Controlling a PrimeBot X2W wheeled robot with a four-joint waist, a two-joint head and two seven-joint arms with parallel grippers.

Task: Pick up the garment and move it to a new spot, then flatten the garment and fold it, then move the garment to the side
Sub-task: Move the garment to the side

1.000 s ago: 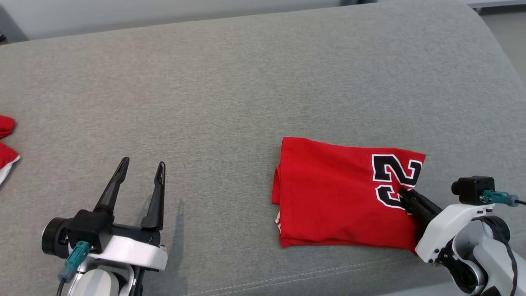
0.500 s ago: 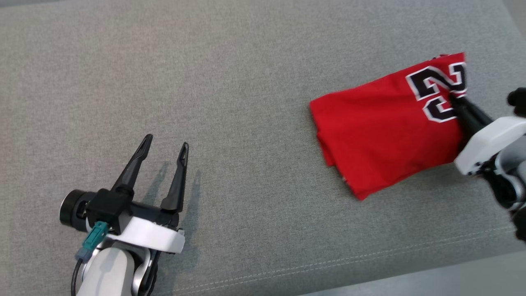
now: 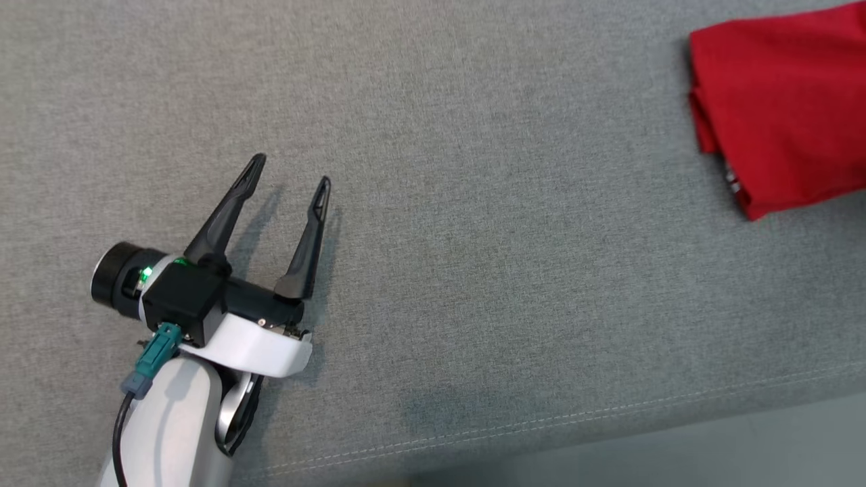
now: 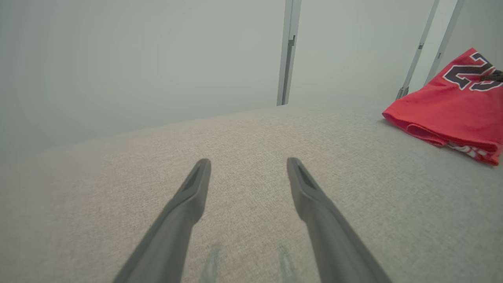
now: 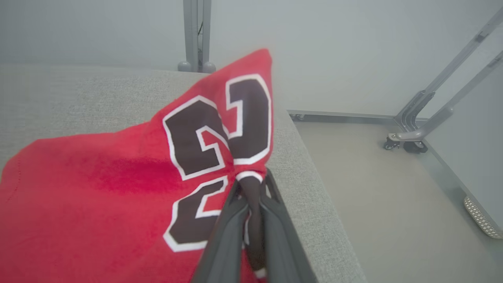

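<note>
The garment is a folded red shirt with black, white-edged numbers, lying at the upper right of the head view and cut off by the frame edge. In the right wrist view my right gripper is shut on the garment, pinching a bunch of cloth at the printed numbers near the cushion's right edge. The left wrist view has the garment at far right. My left gripper stands open over bare grey cushion at the lower left, its fingers holding nothing.
The grey fabric cushion spans the work area; its stitched front edge runs along the bottom. Beyond the cushion's right edge lies pale floor with a wheeled metal frame. Metal posts stand behind.
The garment has slid rightward across the cushion with my shut right gripper, one corner lifted. My left gripper stays open.
</note>
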